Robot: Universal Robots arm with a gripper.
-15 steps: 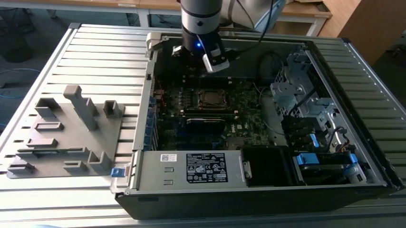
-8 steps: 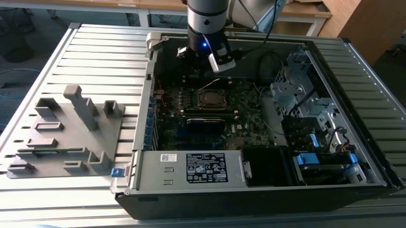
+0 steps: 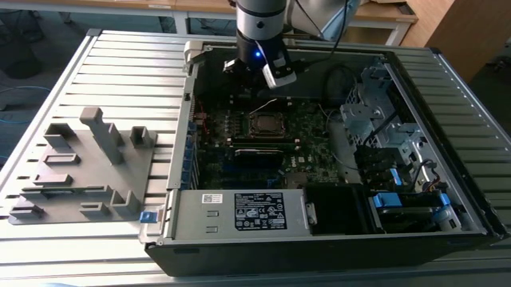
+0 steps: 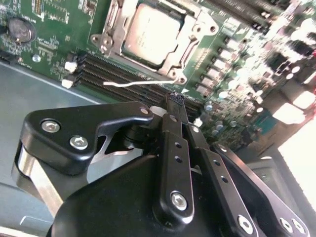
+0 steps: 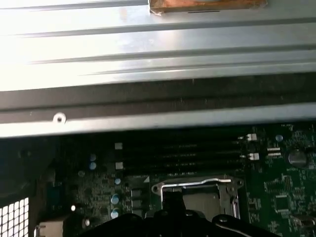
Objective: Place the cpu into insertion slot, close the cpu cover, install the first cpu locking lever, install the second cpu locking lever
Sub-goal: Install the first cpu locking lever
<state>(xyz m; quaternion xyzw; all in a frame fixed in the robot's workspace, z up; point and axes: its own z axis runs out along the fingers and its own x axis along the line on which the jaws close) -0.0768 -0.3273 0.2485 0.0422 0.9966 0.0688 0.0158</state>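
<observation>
Hovering with the tool [image 4: 176, 101] pinched narrow, gripping nothing, just near the loose locking lever [image 4: 138, 83]. Showing the cpu [image 4: 152, 30] seated on the motherboard [image 4: 44, 54] under the lowered cpu cover [image 4: 191, 35]. Apparently at the first-lever step; calls for precise contact on thin wire.

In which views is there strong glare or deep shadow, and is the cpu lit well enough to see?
Second wrist view: the cpu is evenly lit, but white glare washes out part of the motherboard. First wrist view: the table top is overexposed, the cpu in shadow. Exterior view: inside the computer case it is dim, the cpu yet visible.
</observation>
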